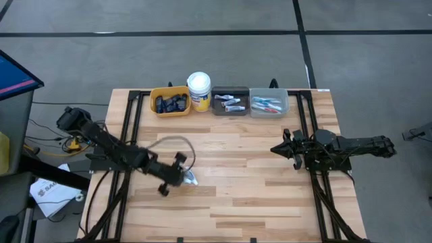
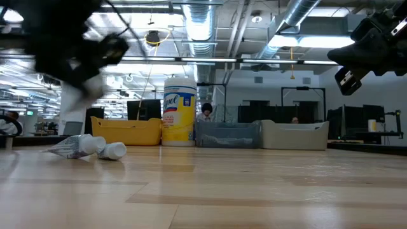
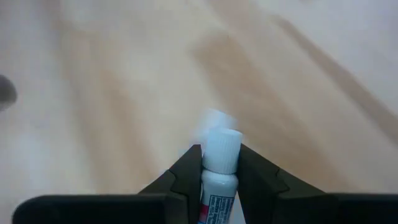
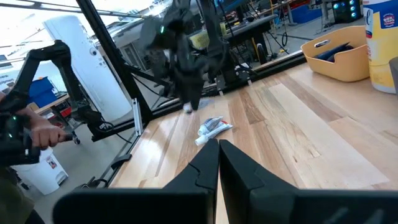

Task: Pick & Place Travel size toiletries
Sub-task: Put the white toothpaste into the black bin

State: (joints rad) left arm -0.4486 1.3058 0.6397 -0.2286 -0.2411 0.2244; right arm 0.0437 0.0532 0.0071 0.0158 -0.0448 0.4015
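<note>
My left gripper (image 3: pixel 219 163) is shut on a small white tube (image 3: pixel 221 155) with a white cap and blue print. It hangs over the left middle of the table (image 1: pixel 177 177). The right wrist view shows it (image 4: pixel 188 99) above the boards. White tubes (image 1: pixel 192 179) lie flat on the wood just beside it (image 2: pixel 89 147) (image 4: pixel 211 129); whether one or two, I cannot tell. My right gripper (image 4: pixel 219 149) is shut and waits above the table's right side (image 1: pixel 280 148). My left gripper pinches the white tube between its two fingers, just behind the cap (image 3: pixel 217 177). The tube lies along the fingers, and its cap end (image 3: pixel 222 144) sticks out past the fingertips. The fingers point down, and the tube (image 4: pixel 188 107) is lifted clear of the table.
Along the far edge stand a yellow bin (image 1: pixel 170 101) with dark tubes, a white-lidded yellow tub (image 1: pixel 198 84), a dark bin (image 1: pixel 230 102) with white tubes and a grey bin (image 1: pixel 268 102) with toothbrushes. Bare boards lie between the arms. A person's hand (image 4: pixel 37 134) shows beyond the table's left side.
</note>
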